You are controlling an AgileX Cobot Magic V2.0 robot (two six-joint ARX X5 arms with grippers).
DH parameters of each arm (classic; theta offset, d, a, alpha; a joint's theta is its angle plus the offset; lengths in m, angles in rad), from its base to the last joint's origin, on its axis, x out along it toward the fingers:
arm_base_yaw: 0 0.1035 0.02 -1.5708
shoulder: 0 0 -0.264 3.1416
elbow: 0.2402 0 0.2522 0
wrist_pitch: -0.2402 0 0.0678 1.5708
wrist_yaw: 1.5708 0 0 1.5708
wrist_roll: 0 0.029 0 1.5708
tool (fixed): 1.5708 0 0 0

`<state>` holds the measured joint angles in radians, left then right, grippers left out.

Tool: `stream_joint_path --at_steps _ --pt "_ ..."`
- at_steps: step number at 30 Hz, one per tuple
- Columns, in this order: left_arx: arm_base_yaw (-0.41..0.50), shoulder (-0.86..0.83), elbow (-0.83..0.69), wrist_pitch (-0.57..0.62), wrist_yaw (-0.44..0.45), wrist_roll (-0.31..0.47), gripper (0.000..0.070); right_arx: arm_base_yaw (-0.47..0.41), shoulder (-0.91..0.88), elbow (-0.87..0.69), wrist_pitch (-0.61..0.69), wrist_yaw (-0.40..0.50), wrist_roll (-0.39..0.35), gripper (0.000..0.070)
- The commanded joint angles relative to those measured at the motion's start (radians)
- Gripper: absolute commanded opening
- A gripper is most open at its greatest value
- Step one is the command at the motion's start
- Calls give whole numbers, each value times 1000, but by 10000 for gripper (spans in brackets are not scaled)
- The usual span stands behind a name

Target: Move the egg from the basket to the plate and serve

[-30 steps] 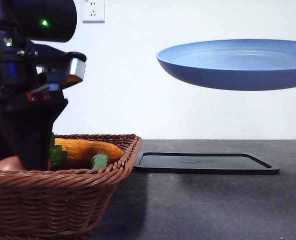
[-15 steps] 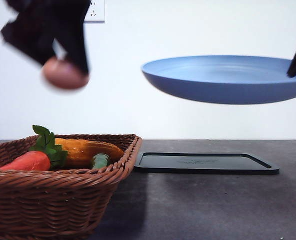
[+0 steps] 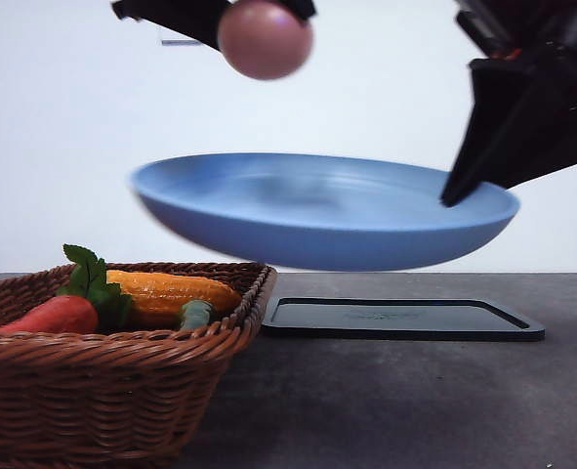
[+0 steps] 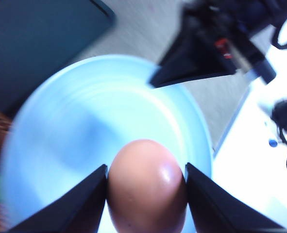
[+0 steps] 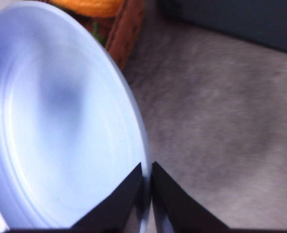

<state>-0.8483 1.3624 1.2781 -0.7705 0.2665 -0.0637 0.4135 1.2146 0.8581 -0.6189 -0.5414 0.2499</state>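
Overhead, left gripper (image 4: 145, 194) clamps smooth pinkish-brown egg (image 3: 265, 37), twelve o'clock above round matte blue plate (image 3: 317, 210); right gripper (image 5: 147, 187) pinches its three o'clock rim, ready to catch.

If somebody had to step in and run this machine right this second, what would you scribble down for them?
Left gripper: shut on the egg, held in the air above the plate.
Right gripper: shut on the rim of the blue plate, which hangs in the air over the table, between the basket and the black tray.
Basket: on the table at left, with a carrot and other vegetables inside.
Done: egg is out of the basket, plate is lifted beneath it.
Left: lower the egg onto the plate, let go, then serve the plate.
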Motion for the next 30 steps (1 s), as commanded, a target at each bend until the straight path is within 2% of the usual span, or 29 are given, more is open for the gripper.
stream_joint_path --at_steps 1,14,22,30 --pt "-21 30 16 7 -22 -5 252 17 14 22 14 -26 25 0" --pt "-36 153 16 -3 -35 -1 260 37 14 22 4 -55 28 0" --pt "-38 160 16 -16 -35 -2 355 36 14 22 -40 -82 24 0" --pt "-34 136 32 -41 -35 -19 359 11 14 23 -144 -87 -29 0"
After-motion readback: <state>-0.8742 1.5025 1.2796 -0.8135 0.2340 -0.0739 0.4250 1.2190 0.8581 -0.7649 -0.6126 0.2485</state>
